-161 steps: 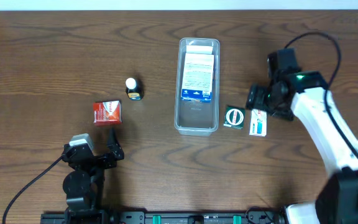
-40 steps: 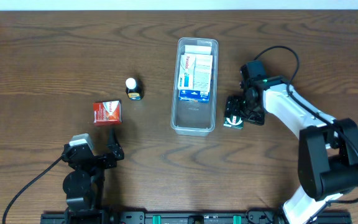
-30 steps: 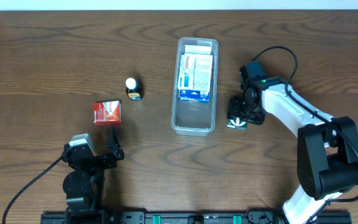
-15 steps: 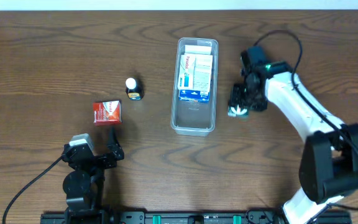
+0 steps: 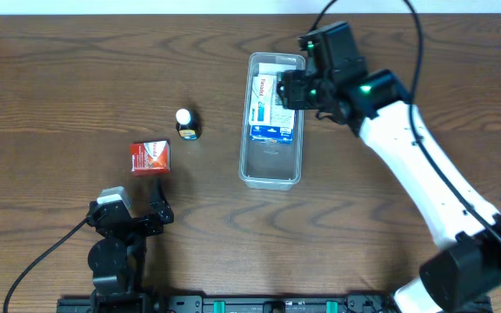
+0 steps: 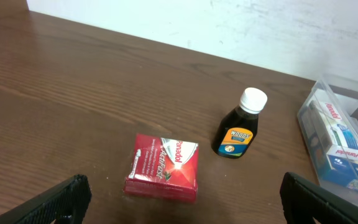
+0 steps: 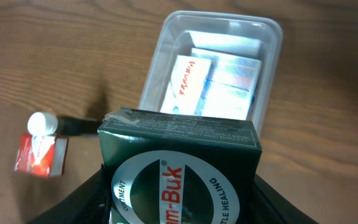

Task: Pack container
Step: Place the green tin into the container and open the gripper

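The clear container [image 5: 272, 181] lies in the table's middle with white and blue boxes in its far half. My right gripper [image 5: 292, 89] is shut on a dark green Zam-Buk box [image 7: 179, 143] and holds it above the container's far half [image 7: 156, 59]. My left gripper [image 5: 133, 217] is open and empty at the front left, its fingers [image 6: 182, 213] spread wide just in front of a red box [image 6: 163, 167].
The red box [image 5: 150, 157] and a small dark bottle with a white cap [image 5: 185, 123] stand left of the container. Both also show in the right wrist view, bottle [image 7: 48, 123] and red box [image 7: 40, 155]. The bottle [image 6: 241, 124] stands upright.
My right gripper closed on the green box on the table right of the container, lifted it and carried it up and left over the container. The left arm has not moved.
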{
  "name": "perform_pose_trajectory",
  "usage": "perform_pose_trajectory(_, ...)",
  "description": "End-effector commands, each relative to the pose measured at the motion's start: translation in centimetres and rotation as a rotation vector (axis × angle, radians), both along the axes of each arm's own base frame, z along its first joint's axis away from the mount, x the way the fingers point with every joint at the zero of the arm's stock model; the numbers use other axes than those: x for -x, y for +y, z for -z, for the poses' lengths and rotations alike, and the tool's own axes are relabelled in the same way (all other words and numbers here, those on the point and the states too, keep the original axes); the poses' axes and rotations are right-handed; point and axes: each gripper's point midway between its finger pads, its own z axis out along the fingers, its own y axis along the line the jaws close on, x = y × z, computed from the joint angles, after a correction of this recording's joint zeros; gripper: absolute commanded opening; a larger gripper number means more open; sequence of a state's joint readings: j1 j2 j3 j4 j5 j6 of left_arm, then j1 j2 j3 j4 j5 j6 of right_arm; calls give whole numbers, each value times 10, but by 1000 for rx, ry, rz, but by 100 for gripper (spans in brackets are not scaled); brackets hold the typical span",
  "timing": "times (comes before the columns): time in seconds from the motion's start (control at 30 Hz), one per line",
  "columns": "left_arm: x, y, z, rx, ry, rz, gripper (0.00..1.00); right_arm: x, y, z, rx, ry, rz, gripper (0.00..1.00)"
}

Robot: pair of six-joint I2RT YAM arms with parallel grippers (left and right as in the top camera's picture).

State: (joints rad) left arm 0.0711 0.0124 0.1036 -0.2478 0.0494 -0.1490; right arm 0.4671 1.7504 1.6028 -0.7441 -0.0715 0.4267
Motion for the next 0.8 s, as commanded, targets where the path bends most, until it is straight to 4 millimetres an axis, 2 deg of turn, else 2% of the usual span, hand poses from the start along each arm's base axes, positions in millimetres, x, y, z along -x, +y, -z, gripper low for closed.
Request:
perform_pose_trajectory(0.0,0,-2,14,-9,36,13,98,-13,9,36,34,38,22,47)
perform_pose_trajectory(0.07,0,-2,14,-9,36,13,98,-18,7,56,53,68,55,48)
perform_pose_trajectory(0.17,0,-2,14,-9,35,13,98,-22,3,74,60,110,87,49)
perform_pose_trajectory(0.33,0,-2,14,-9,36,13,98,-22,2,88,73,138,92,53)
perform_pose_trajectory(0.5,0,-2,14,-9,36,13,98,-22,3,90,58,151,121,64)
perform_pose_trajectory(0.63,0,-2,14,-9,36,13,98,-27,5,83,39,126,126,69)
perform_pose_trajectory(0.77,0,-2,14,-9,35,13,98,-29,4,75,30,109,129,68)
